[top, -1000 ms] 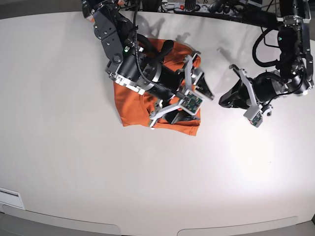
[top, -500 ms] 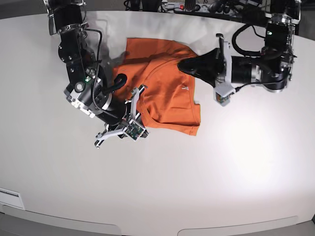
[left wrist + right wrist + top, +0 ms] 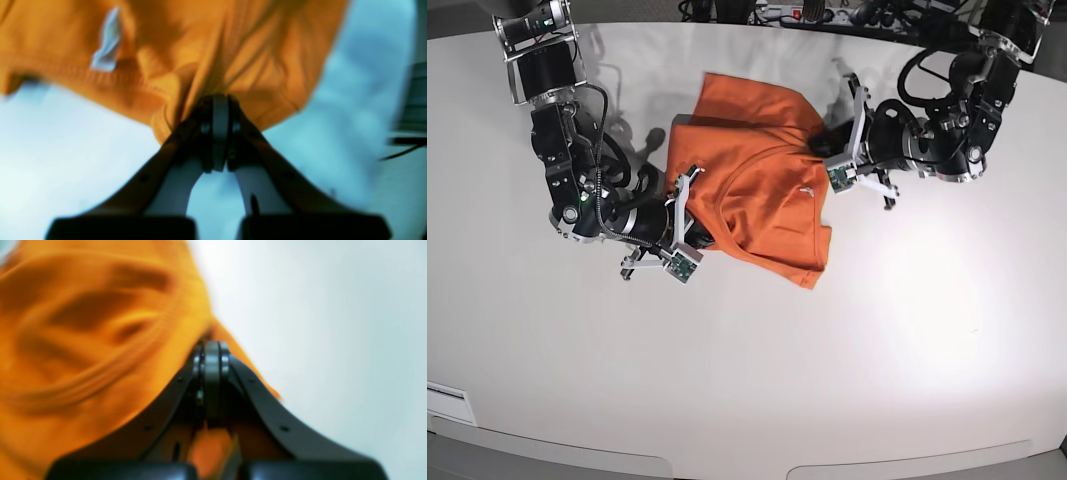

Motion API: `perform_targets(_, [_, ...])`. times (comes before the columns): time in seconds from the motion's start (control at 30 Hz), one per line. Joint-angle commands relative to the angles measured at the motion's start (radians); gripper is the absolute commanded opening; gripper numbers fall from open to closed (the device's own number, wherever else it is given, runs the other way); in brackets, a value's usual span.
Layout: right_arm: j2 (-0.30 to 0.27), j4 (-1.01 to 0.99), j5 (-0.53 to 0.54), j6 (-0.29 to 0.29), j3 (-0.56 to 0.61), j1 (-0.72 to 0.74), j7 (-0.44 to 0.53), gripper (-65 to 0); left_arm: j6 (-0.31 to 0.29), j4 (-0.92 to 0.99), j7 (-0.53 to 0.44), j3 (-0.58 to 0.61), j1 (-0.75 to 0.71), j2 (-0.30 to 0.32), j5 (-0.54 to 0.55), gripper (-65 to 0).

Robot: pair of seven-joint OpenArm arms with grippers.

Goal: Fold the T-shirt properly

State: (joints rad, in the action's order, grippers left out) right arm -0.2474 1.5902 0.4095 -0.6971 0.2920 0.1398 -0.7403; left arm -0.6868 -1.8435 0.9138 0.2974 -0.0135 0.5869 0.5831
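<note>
The orange T-shirt (image 3: 757,195) is being lifted, rumpled, off the white table (image 3: 877,330), its neckline and small white tag (image 3: 805,190) facing up. In the base view my left gripper (image 3: 819,145) reaches in from the right and is shut on the shirt's upper right edge. Its wrist view shows the shut jaws pinching a bunch of orange cloth (image 3: 267,50) at the gripper (image 3: 218,100), with the tag (image 3: 106,43) to the left. From the left, my right gripper (image 3: 708,236) is shut on the shirt's left edge. Its wrist view shows the gripper (image 3: 210,345) shut on blurred orange fabric (image 3: 83,340).
Cables and a power strip (image 3: 797,12) run along the table's back edge. A white label (image 3: 447,405) sits at the front left. Bare tabletop lies in front of the shirt and to its right.
My right arm swung off the shirt to its left side and shut on the left edge. My left arm came in from the right and took the upper right edge. The shirt began to lift off the table.
</note>
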Motion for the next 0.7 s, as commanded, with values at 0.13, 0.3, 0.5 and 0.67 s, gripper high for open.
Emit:
perform_targets(0.13, [-0.005, 0.101, 0.025, -0.001, -0.007, -0.084, 0.001, -65.0, 0.006, 0.171, -0.118, 0.025, 0.126, 0.011, -0.021, -65.0])
perform_targets(0.3, [-0.005, 0.275, 0.025, -0.001, -0.043, -0.244, -0.028, -65.0, 0.008, 0.394, -0.296, 0.106, 0.255, -0.019, -0.145, -65.0])
perform_targets(0.5, [0.003, 0.459, 0.020, 0.043, -0.124, -0.451, -0.023, -65.0, 0.007, 0.563, -0.390, 0.232, 0.385, -0.095, -0.213, -65.0])
perform_targets(0.67, [0.004, 0.516, 0.006, 0.154, -0.175, -0.520, -0.020, -65.0, 0.007, 0.524, -0.390, 0.235, 0.436, -0.112, -0.206, -65.0])
